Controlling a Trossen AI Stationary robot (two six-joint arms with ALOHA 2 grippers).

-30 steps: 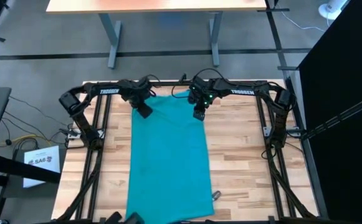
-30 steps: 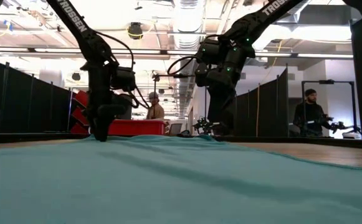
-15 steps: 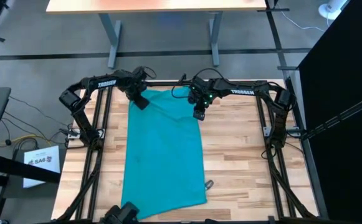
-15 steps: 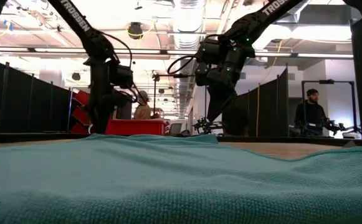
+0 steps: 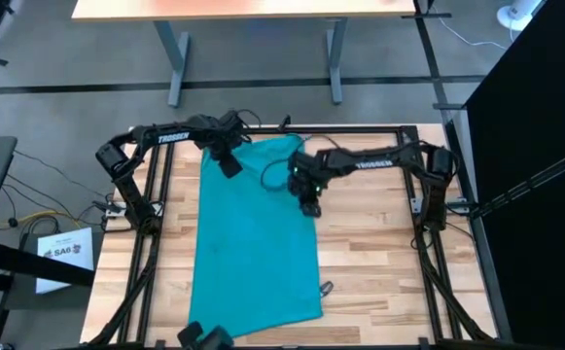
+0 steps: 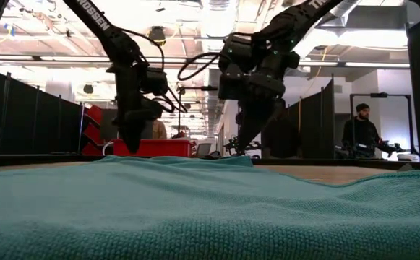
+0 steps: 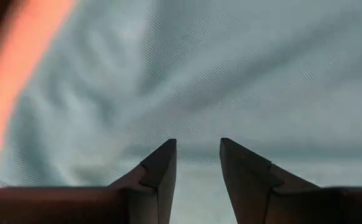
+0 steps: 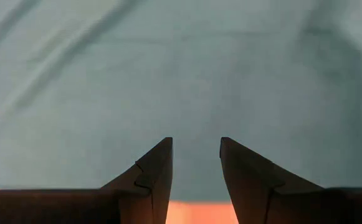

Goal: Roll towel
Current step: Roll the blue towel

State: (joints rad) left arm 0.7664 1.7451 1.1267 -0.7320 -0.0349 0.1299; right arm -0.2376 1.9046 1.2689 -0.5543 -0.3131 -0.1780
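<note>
We see the towel [image 5: 258, 233] lying lengthwise down the middle of the wooden table [image 5: 379, 253], its near end close to the near edge and its far end creased. Over its far right edge hangs the right gripper [image 5: 308, 204], fingers parted and empty; at the far left corner hovers the left gripper [image 5: 231, 165], likewise parted, grasping nothing.

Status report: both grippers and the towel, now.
Left gripper open, over the towel's far left corner. Right gripper open, over its right edge. Towel flat, unrolled. Nothing in the way.
</note>
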